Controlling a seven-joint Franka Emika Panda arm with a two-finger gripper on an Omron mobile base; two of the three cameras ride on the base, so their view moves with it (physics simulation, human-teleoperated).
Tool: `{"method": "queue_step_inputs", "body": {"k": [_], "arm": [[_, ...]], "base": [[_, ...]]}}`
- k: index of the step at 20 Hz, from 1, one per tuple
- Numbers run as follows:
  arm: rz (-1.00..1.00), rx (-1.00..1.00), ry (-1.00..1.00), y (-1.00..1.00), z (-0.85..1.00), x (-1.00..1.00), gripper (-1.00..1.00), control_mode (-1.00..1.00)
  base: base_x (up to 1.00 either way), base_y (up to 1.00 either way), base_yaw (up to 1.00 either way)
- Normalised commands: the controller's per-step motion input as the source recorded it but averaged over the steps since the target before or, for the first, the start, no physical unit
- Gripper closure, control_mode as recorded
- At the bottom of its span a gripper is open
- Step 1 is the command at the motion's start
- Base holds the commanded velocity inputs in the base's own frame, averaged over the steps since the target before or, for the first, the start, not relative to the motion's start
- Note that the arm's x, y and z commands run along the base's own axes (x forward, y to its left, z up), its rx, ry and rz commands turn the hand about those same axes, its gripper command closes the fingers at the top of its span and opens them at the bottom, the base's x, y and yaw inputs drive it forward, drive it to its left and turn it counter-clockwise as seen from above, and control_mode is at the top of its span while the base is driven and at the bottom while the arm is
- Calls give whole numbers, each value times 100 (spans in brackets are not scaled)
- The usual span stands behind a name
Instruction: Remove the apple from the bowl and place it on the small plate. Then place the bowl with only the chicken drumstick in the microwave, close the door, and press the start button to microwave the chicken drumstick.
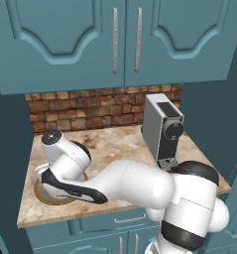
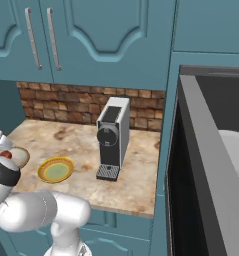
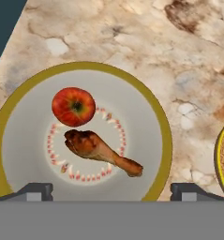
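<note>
Hovering wide-open end effector (image 3: pixel 111 190) above glossy round apple (image 3: pixel 73 106), knobbly drumstick (image 3: pixel 100 151) in shallow bowl (image 3: pixel 151 117)

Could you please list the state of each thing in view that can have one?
Gripper: open, above the bowl, holding nothing.
Apple: in the bowl, beside the drumstick.
Chicken drumstick: lying in the bowl.
Bowl: on the counter, holding both foods.
Small plate: bare, on the counter beside the bowl.
Microwave: door open.
Upper cabinet doors: shut.
</note>
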Motion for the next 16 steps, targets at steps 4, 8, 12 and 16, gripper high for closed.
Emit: {"method": "queue_step_inputs", "body": {"k": [4,8,12,16], "arm": [[1,2,0,28,-8,13,-100,-100],[4,1,0,3,-32,10,-100,-100],[4,1,0,8,-40,27,-100,-100],[2,1,0,3,-27,27,-100,-100]], "base": [[0,0,0],[0,0,0],[0,0,0],[0,0,0]]}}
